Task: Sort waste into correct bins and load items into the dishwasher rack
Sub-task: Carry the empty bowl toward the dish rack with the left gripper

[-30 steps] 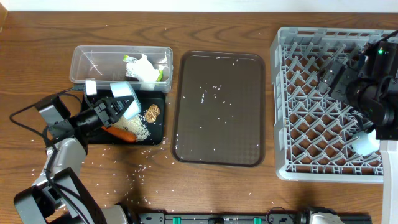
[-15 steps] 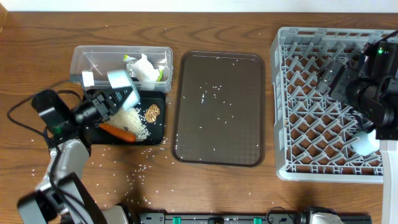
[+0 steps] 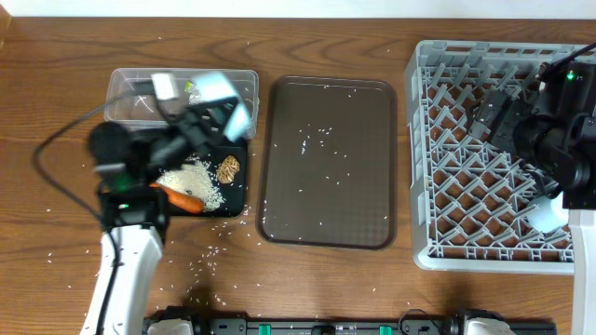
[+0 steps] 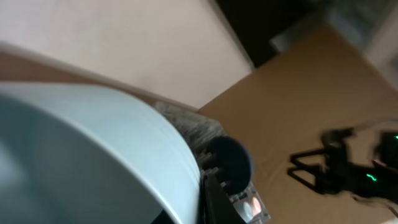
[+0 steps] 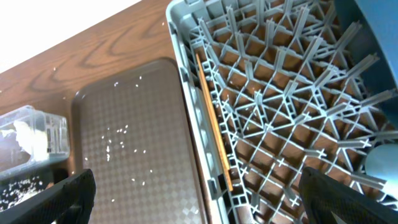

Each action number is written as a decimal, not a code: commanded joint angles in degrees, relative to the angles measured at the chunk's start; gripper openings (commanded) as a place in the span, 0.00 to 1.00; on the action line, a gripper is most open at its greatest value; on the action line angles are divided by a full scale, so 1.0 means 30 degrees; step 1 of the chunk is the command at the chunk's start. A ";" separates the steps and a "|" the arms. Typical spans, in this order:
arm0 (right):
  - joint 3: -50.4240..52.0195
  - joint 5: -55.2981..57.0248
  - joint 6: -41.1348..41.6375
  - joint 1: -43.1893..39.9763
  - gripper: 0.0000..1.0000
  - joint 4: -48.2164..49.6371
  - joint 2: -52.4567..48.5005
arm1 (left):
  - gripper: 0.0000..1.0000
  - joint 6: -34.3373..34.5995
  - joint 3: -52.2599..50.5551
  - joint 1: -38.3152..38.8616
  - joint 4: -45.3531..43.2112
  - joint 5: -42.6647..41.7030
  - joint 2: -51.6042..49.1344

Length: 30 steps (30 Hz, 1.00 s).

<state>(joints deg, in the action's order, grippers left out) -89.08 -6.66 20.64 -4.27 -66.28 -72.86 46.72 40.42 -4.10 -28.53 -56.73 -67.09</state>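
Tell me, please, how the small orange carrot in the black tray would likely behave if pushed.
The carrot looks rounded and tapered, so it would probably roll or pivot. Beside the rice pile, it may drag grains along.

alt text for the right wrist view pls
A thin wooden chopstick lies inside the grey dishwasher rack, along its left wall. Left of the rack sits a dark-brown serving tray dotted with rice grains; a dark-blue bowl shows at the top right corner.

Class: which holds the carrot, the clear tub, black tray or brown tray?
The black tray: the carrot lies in it beside rice; the clear tub and brown tray hold none.
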 commanded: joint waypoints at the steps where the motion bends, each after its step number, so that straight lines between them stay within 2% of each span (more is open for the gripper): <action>1: -0.0036 -0.0474 0.0291 -0.0051 0.99 -0.0051 -0.0073 | 0.06 -0.2353 0.0240 0.2382 0.1902 0.4473 0.0036; 5: -0.0036 -0.0823 0.0350 -0.0051 0.99 -0.0066 -0.0073 | 0.06 -0.5056 0.1064 0.5523 0.5843 0.7883 0.0036; 10: -0.0036 -0.0947 0.0350 -0.0051 0.99 -0.0073 -0.0080 | 0.06 -0.9224 0.2951 0.9231 1.2458 1.4112 -0.0306; 13: -0.0036 -0.0947 0.0350 -0.0051 0.99 -0.0066 -0.0095 | 0.06 -1.1562 0.3840 1.0732 1.4367 1.5970 -0.1217; 22: -0.0036 -0.0947 0.0342 -0.0051 0.99 -0.0532 -0.0466 | 0.06 -1.3457 0.4801 1.3034 1.4549 1.5999 -0.5909; 30: -0.0036 -0.0947 0.0328 -0.0051 0.99 -0.0889 -0.0933 | 0.06 -1.3835 0.5289 1.4200 1.4047 1.5795 -0.7395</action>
<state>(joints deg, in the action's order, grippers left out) -89.08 -9.21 20.88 -4.27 -68.86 -75.29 6.59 53.49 38.37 14.00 -9.87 -89.23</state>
